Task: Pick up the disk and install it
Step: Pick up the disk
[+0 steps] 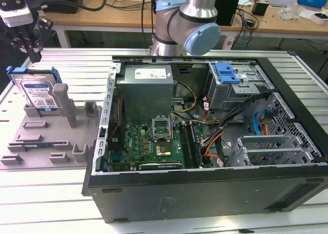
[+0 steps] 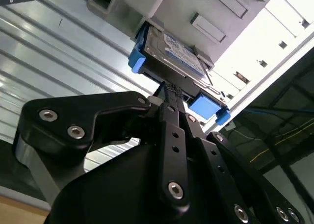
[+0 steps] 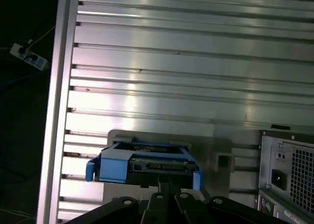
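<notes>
Disk (image 1: 38,93), propped on edge in stand (image 1: 46,136) for easy grasping, just below pincer (image 1: 35,55), closed tight and holding nothing.

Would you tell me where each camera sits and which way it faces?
Exterior view: off the arm, looking down on the computer case and, at the exterior view's left, the disk on a gray stand; arm joint and pincer show.
First wrist view: on the wrist, facing the disk and slotted table past the pincer.
Second wrist view: on the wrist, facing the disk along the pincer.
All three share disk and pincer.
</notes>
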